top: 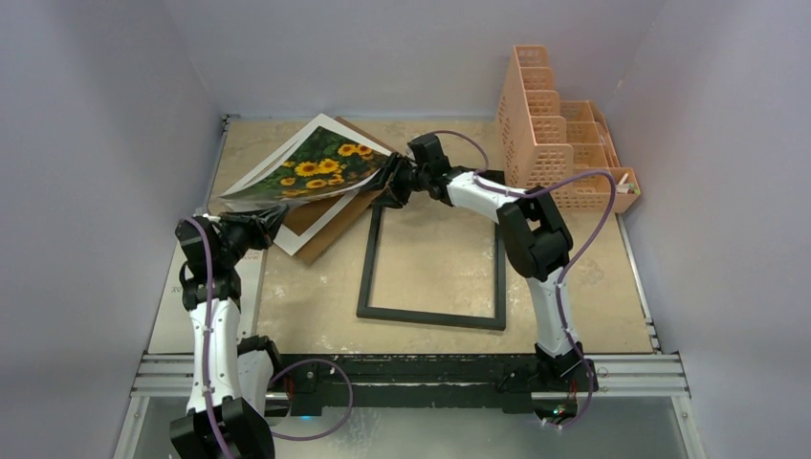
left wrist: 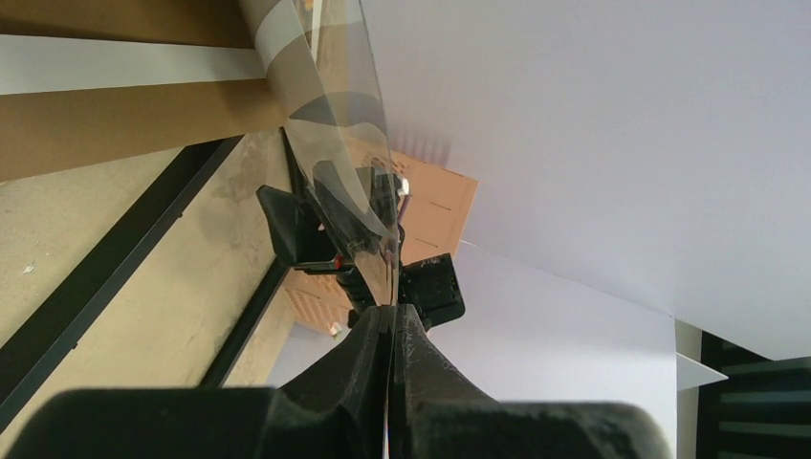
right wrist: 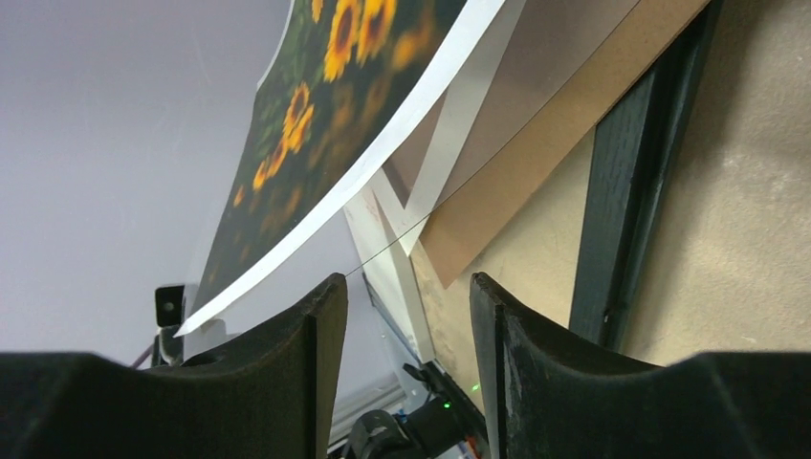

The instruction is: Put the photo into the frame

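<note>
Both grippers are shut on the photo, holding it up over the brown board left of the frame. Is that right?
Not quite. Only the left gripper is shut, and on a clear plastic sheet, not the photo; the right wrist view shows the right gripper open, fingers apart at the photo's edge. The rest stands: the photo is up over the brown board, left of the frame.

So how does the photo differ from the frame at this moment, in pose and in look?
The photo is raised and bent, a clear sheet's edge pinched in the left end effector; the frame lies flat on the table. The photo shows yellow sunflowers with a white border; the frame is plain black and empty, the table showing through. Both are rectangular.
</note>
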Tool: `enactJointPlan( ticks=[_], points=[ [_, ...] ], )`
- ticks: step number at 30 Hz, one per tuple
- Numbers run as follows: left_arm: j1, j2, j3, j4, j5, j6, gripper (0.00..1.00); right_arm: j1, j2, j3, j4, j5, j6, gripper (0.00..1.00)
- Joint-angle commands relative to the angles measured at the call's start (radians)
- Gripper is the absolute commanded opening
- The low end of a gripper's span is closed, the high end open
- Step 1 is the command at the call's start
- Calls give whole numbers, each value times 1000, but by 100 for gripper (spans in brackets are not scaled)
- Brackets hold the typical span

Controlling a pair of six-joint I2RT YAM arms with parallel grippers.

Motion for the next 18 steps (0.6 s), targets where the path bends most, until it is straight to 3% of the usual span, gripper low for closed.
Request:
enactJointPlan(
  ticks=[1,4,7,13,18],
  points=[
    [-3,-23,47,-79,43,-106,0,6,-16,20,71,-22,75,51],
    [-3,-29,46,-90,40,-101,0,6,-51,-55,185,-63,111,36],
    [-3,-33,37,-97,34,-99,0,6,-104,-131,316,-80,152,32],
    [-3,-35,26,-97,32,-100,0,7,-125,-155,329,-78,165,53],
    [-3,-31,24,-99,26,-97,0,7,-156,-228,419,-72,203,55]
  ],
)
